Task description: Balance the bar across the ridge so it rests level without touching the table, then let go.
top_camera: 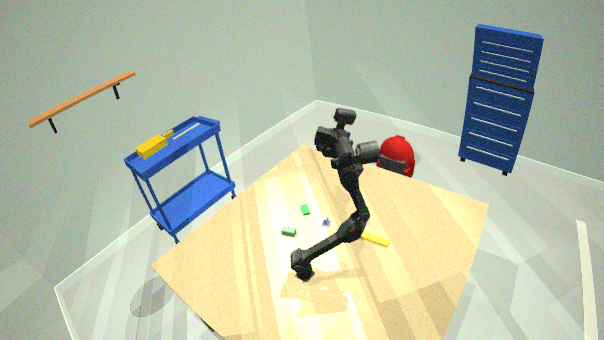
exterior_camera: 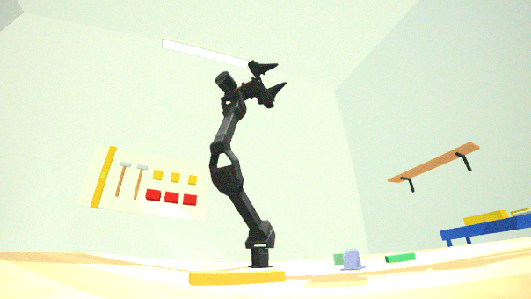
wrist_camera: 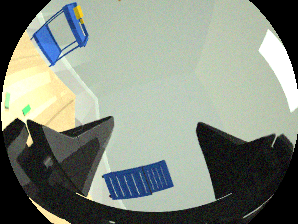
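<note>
The yellow bar (top_camera: 375,239) (exterior_camera: 237,278) lies flat on the table (top_camera: 430,210), its near end beside the arm's elbow in the top view, where the arm may hide part of it. The small lavender ridge (top_camera: 326,221) (exterior_camera: 352,259) stands on the table apart from the bar, with nothing across it. My gripper (exterior_camera: 281,74) (wrist_camera: 156,124) is open and empty, raised high above the table and pointing out toward the room. In the top view its fingertips are hard to make out. Bar and ridge do not show in the wrist view.
One green block (top_camera: 305,209) (exterior_camera: 400,258) lies beyond the ridge; another green block (top_camera: 288,231) (exterior_camera: 338,258) lies to its left in the top view. A blue cart (top_camera: 192,200), a red rounded object (top_camera: 398,150) and a blue cabinet (top_camera: 500,100) (wrist_camera: 137,180) stand off the table.
</note>
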You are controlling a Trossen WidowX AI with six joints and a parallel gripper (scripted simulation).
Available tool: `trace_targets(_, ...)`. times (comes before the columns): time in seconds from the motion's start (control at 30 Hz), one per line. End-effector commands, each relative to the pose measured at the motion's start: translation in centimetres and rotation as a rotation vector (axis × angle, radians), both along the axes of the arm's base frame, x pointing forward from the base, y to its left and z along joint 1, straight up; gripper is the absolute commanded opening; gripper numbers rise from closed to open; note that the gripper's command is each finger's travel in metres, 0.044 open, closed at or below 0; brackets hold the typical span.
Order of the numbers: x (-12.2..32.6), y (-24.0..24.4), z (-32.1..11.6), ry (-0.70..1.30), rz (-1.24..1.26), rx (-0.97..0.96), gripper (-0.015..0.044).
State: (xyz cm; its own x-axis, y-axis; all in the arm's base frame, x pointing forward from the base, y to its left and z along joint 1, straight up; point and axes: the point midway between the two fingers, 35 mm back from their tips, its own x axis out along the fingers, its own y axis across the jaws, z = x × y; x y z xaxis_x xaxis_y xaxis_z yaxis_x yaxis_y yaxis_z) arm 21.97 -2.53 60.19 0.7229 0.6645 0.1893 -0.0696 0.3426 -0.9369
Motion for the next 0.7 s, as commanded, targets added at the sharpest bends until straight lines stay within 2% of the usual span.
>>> trace_targets(0.0, -0.1, 0.1, 0.0, -0.005, 0.000, -0.001, 0.0374)
trace_targets(0.07, -0.6, 0.6, 0.3, -0.047, 0.004, -0.008, 0.0321)
trace_targets(0.1, -1.0, 0.9, 0.5, -0.078, 0.007, -0.013, 0.0315)
trace_targets(0.67, -6.0, 3.1, 1.6, -0.142, -0.116, -0.001, 0.0315)
